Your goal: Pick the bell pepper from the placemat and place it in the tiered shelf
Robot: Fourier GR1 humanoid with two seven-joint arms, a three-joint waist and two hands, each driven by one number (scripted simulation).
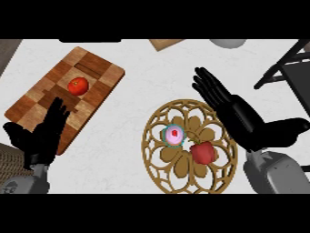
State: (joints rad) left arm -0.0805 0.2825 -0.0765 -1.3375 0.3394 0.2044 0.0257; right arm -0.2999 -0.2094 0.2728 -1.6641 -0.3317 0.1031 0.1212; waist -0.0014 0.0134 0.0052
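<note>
Where placemat (158,169) lies, red (lumpy) bell pepper (203,152)

White counter (137,91), checkered cutting board (60,98), round openwork placemat (158,150)

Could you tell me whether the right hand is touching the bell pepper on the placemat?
Apart. In the head view the open right hand sits above and right of the bell pepper, with a strip of placemat visible between them.

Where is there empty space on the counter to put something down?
Bare counter lies between the cutting board and the round placemat. The placemat is crowded: bell pepper, a small cupcake, right hand beside it.
</note>
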